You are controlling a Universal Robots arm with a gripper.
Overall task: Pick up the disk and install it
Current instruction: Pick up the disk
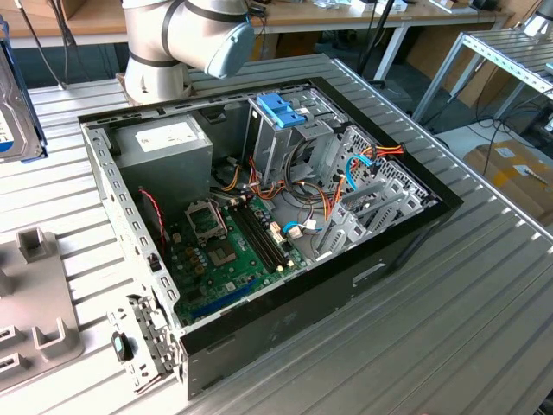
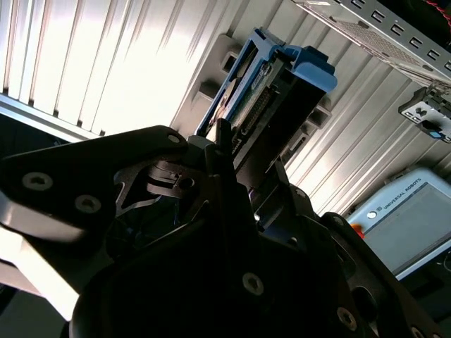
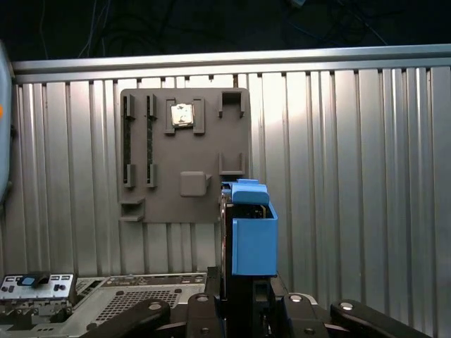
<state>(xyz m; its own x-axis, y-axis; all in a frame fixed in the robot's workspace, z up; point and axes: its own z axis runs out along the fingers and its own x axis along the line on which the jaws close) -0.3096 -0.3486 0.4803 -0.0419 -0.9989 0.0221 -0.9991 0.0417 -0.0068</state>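
Ribbed metal tabletop (image 3: pixel 352 176) lies beneath the gripper (image 3: pixel 243 285), clamped on the disk (image 3: pixel 254 236) held edge-up near the grey holder plate (image 3: pixel 162 151); such a narrow hold could let it twist or slip.

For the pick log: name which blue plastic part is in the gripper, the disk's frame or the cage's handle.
The frame of the disk, clamped by the gripper; the cage's handle sits inside the open case, untouched.

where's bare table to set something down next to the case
Bare table at the exterior view's right of the case and along its near side. Crowded: inside the case, and at that view's left, where the fixture plate lies and the gripper holds the disk.
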